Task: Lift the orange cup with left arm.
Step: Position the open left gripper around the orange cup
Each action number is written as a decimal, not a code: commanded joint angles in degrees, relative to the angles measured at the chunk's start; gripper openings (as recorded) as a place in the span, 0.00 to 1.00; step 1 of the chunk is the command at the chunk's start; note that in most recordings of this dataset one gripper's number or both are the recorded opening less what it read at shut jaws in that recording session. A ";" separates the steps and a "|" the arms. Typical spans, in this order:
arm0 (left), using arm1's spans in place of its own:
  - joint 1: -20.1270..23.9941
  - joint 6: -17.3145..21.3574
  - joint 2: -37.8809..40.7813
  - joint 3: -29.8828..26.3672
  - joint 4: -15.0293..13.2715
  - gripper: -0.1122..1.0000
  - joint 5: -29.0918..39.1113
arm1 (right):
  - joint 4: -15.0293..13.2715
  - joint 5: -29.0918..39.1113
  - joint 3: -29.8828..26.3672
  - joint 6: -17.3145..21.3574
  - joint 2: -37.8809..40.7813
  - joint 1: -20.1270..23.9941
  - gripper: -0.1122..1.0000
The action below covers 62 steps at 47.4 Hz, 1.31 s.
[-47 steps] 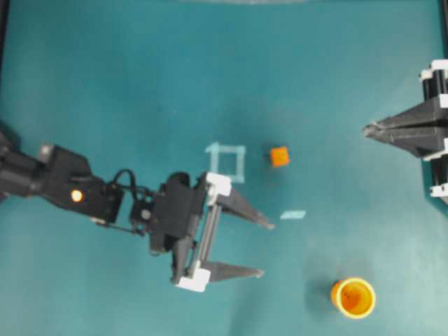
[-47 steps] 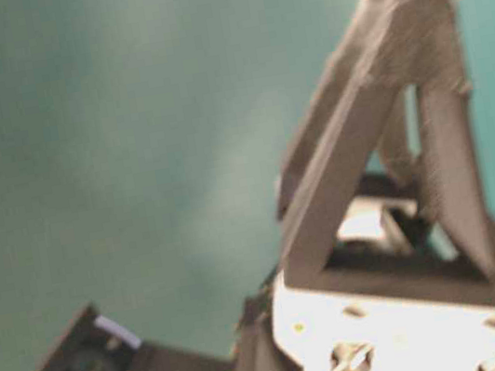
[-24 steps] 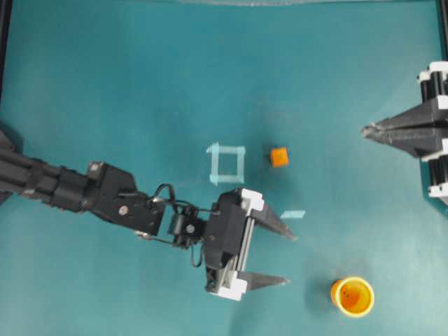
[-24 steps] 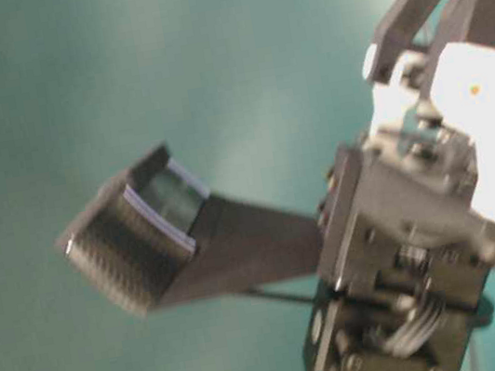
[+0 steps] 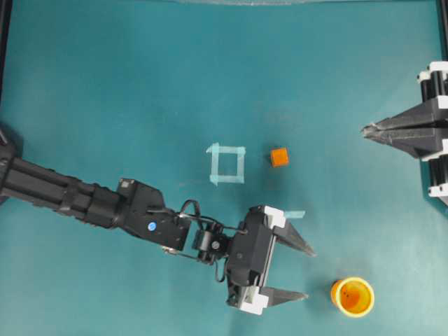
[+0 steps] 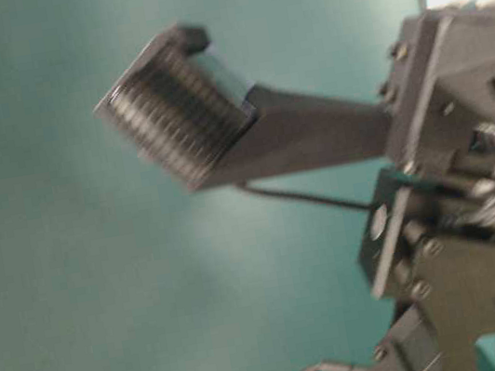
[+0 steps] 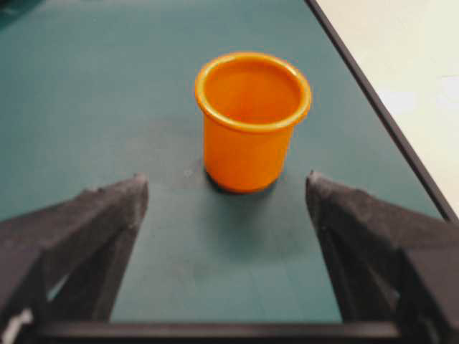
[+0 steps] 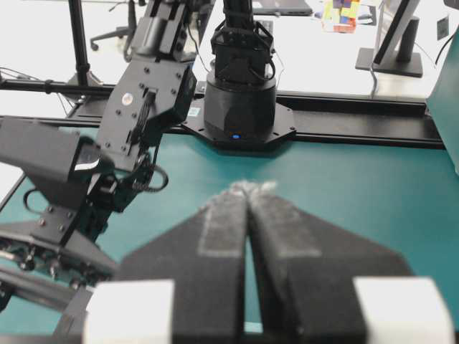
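orange cup point(image 5: 353, 297) upright on teal table point(image 5: 140, 84), left gripper point(image 5: 309, 274) wide open – near cup, not touching, right gripper point(image 5: 365, 129) closed

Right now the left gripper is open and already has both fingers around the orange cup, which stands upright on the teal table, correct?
Not quite. The left gripper is open, but the upright orange cup stands ahead of its fingertips, not between them. The overhead view shows the gap; the left wrist view confirms it.
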 commanded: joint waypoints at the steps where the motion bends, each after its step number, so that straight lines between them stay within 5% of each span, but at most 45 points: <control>1: -0.35 -0.09 0.00 -2.72 0.00 0.87 -0.18 | -0.09 -0.26 -1.76 0.18 0.18 0.09 0.10; 62: -0.97 -2.20 12.92 -20.92 0.09 0.87 5.71 | -0.09 -0.26 -1.85 0.18 0.26 1.49 0.10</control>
